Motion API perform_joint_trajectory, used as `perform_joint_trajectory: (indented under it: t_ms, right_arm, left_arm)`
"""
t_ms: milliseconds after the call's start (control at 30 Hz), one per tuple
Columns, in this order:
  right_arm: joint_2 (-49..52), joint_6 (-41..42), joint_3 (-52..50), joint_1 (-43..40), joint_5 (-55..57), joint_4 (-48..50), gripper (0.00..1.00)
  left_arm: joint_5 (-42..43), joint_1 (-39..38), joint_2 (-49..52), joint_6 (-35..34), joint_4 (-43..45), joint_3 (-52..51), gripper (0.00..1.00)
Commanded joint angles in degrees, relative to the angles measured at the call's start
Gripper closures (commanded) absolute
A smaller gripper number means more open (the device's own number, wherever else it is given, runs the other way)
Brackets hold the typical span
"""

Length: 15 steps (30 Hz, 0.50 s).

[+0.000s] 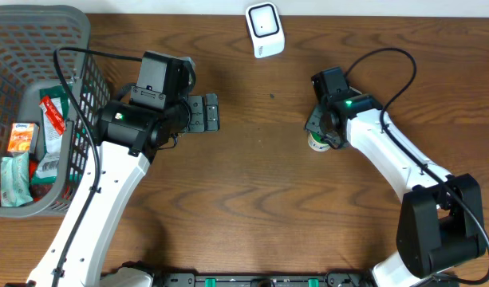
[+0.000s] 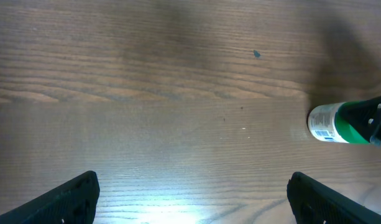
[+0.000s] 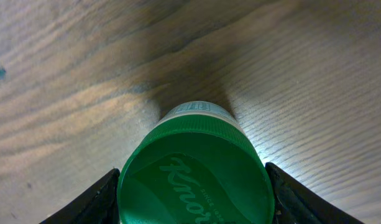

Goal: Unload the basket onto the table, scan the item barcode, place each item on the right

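Flanking the jar (image 1: 315, 143) at its green lid (image 3: 190, 155), the right gripper (image 3: 193, 183) has a finger at each side of it; whether it clamps yet, I cannot tell. The jar sits on the table (image 1: 252, 199), nearer the robot than the scanner (image 1: 265, 30) and to the right of it, its white barcode label (image 2: 325, 124) clear of the fingers. The left gripper (image 2: 193, 193) gapes wide, holding nothing, left of the scanner. A basket (image 1: 76, 48) stands far left of the scanner.
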Motion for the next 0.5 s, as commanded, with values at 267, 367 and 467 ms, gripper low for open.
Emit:
perform_joint_trajectory:
  t_ms: [267,367,467]
  right_arm:
    - [0.6,-37.2,-0.8,0.1,-6.6,-3.4,0.38]
    - [0.5,-39.2,0.0,0.1,-6.7,-3.4,0.3]
    - [0.5,-42.1,2.2,0.1,-6.7,-4.1,0.21]
  left_arm:
    - [-0.3,0.2,-0.5,-0.1,-0.2,0.8,0.04]
    - [-0.3,0.2,-0.5,-0.1,-0.2,0.8,0.04]
    - [-0.3,0.2,-0.5,-0.1,-0.2,0.8,0.04]
